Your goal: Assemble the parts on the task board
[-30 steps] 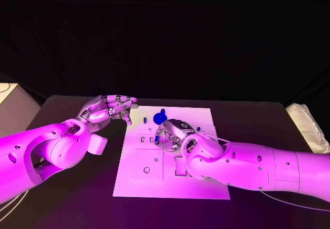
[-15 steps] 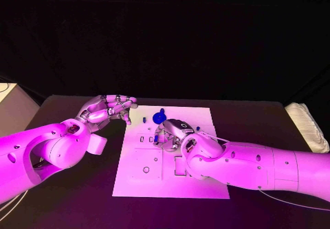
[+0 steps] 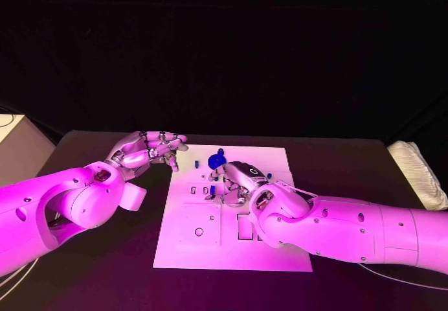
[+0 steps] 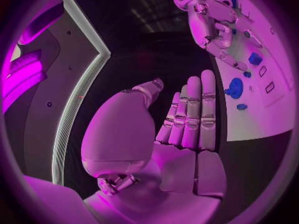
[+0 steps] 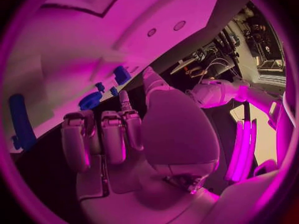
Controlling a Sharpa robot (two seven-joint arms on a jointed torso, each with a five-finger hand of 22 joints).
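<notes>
The right hand [image 3: 239, 181] rests low over the middle of the task board [image 3: 280, 256], and over the last second it has crept slightly toward the board's right side and a touch nearer the robot, while the small square blue part [image 3: 212, 190] it had been crowding now sits just clear of the fingers [image 3: 227, 192] on their left. The wrist view shows those fingers curled loosely downward with nothing visibly between them (whether a fingertip touches a part beneath I cannot tell). The left hand [image 3: 147, 150] hovers beside the board's far left corner, over the dark surface [image 3: 93, 285]; it has barely shifted, and its fingers [image 4: 194, 109] lie straight, side by side, holding nothing. On the board's far strip the round blue part [image 3: 217, 158] stands where it was, with a small blue peg [image 3: 197, 162] just to its left and another small blue piece [image 3: 270, 175] near the right hand's far side; none of these has moved. To my eye the right hand has just finished with, or let go of, the square part and is repositioning, so the assembly looks early: several parts are not yet seated.
</notes>
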